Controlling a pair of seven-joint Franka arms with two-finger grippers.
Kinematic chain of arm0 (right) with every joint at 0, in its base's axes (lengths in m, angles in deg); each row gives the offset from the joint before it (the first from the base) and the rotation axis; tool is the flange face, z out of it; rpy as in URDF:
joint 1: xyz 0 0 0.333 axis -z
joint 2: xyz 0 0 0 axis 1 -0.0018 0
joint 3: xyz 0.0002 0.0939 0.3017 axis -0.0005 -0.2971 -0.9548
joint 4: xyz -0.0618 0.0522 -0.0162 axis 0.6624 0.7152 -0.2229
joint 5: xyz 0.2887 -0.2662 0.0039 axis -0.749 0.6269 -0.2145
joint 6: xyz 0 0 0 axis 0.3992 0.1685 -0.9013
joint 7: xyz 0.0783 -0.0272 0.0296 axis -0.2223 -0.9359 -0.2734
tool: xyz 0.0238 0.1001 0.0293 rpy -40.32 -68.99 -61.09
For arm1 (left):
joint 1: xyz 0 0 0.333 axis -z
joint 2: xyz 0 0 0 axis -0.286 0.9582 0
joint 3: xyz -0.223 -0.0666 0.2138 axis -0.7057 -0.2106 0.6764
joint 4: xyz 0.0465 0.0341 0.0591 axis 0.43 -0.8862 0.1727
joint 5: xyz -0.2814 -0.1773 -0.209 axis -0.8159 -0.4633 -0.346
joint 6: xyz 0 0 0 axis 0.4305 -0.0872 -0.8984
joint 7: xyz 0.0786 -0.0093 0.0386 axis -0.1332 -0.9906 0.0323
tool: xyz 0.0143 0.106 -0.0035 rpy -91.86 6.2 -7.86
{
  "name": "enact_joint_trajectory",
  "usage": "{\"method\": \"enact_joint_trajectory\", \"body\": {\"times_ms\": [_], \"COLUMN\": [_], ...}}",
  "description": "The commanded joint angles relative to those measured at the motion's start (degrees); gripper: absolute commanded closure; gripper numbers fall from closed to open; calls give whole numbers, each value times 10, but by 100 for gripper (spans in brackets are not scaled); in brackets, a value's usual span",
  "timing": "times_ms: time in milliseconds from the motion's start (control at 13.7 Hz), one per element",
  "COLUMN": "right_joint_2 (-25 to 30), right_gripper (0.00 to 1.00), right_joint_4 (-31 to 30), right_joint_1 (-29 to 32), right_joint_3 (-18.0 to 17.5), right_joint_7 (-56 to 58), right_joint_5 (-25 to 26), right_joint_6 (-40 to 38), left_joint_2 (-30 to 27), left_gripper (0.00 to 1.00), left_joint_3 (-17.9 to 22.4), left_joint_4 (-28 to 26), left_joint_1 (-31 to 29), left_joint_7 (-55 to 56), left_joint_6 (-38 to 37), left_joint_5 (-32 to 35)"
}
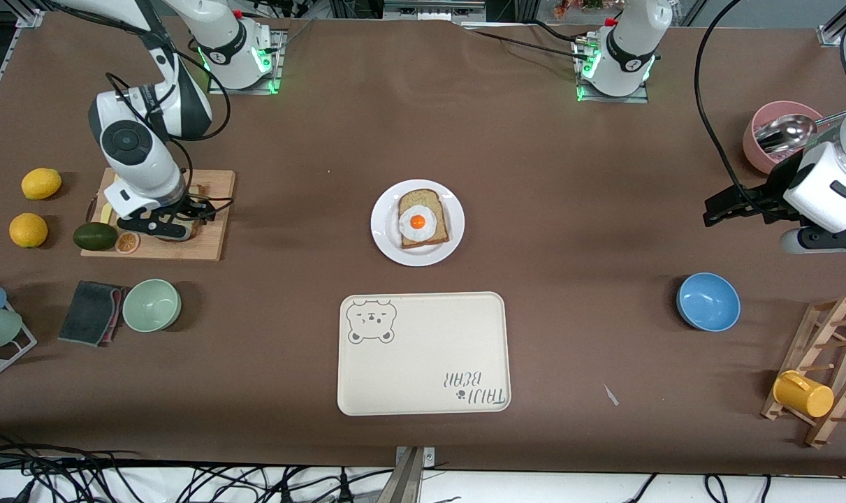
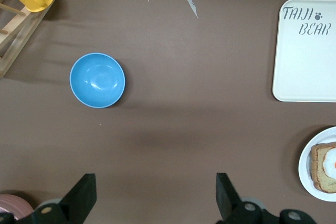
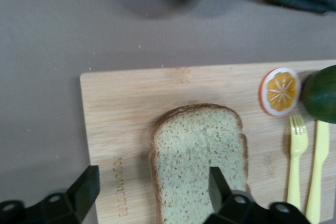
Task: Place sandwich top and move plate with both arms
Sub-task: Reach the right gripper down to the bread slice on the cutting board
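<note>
Right end effector (image 3: 149, 195), fingers apart, over the sandwich top (image 3: 199, 161), hiding its lower edge.

A blue bowl (image 1: 708, 301) was seen near a wooden rack (image 1: 824, 370) with a yellow cup (image 1: 803, 394). Two lemons (image 1: 35, 206) were placed beside a wooden board (image 1: 213, 209).

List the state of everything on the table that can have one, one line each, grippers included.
Sandwich top: flat on the cutting board, not gripped.
Egg slice: on the plate, uncovered.
Plate: mid-table, beside the tray, which is bare.
Right gripper: open, low over the sandwich top, one finger over the bread.
Left gripper: open, waiting above bare table.
Blue bowl: upright, empty.
Yellow cup: hung on the rack.
</note>
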Motion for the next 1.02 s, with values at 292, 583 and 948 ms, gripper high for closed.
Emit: {"method": "enact_joint_trajectory", "body": {"times_ms": [292, 583, 948], "right_joint_2": [-55, -56, -54], "right_gripper": [18, 79, 100], "right_joint_4": [-3, 0, 6], "right_joint_1": [4, 4, 4], "right_joint_3": [34, 34, 34], "right_joint_7": [-13, -14, -13], "right_joint_5": [59, 59, 59], "right_joint_6": [59, 61, 60], "left_joint_2": [-2, -2, 0], "left_gripper": [0, 0, 0], "left_joint_3": [2, 4, 6], "left_joint_4": [8, 8, 8], "left_joint_1": [-3, -4, -4], "left_joint_7": [-4, -4, -4], "left_joint_6": [-8, -8, -8], "left_joint_5": [-17, -22, -21]}}
